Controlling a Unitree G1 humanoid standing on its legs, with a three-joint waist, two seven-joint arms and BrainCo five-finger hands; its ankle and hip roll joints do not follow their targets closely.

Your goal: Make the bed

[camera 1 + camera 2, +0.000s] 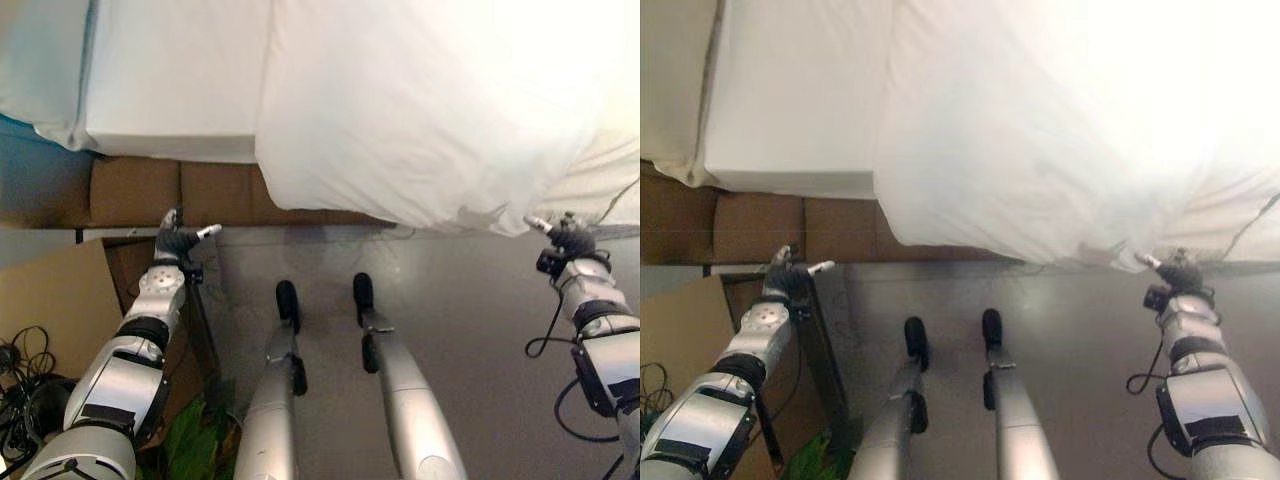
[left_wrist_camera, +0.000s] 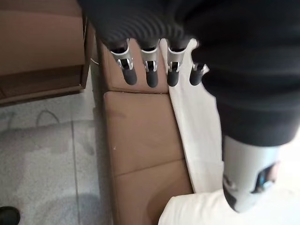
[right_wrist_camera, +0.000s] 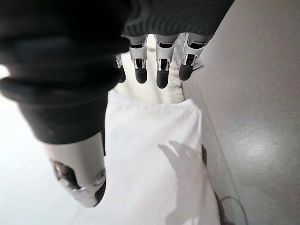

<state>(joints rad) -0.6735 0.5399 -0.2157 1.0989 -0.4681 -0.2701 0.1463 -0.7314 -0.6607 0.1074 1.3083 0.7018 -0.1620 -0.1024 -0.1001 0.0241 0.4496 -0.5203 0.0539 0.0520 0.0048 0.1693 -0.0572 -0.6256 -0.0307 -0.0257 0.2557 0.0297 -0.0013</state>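
Duvet (image 1: 430,110) hangs over the bed (image 1: 170,80) edge. Left hand (image 1: 178,240) and right hand (image 1: 565,238) hover near it, fingers straight, holding nothing.

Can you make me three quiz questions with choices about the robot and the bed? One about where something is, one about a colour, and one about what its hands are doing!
1. Where does the duvet hang?
A. Over the bed's edge toward the floor
B. Folded on the cardboard box
C. In the left hand

2. What colour is the bed base?
A. Blue
B. Brown
C. Green

3. What are the left hand and right hand doing?
A. Both squeezing the duvet
B. Both open, holding nothing
C. One holds a pillow

Answers: 1 A, the white duvet droops past the edge above the floor. 2 B, brown panels show under the mattress. 3 B, each wrist view shows straight fingers with nothing in them.
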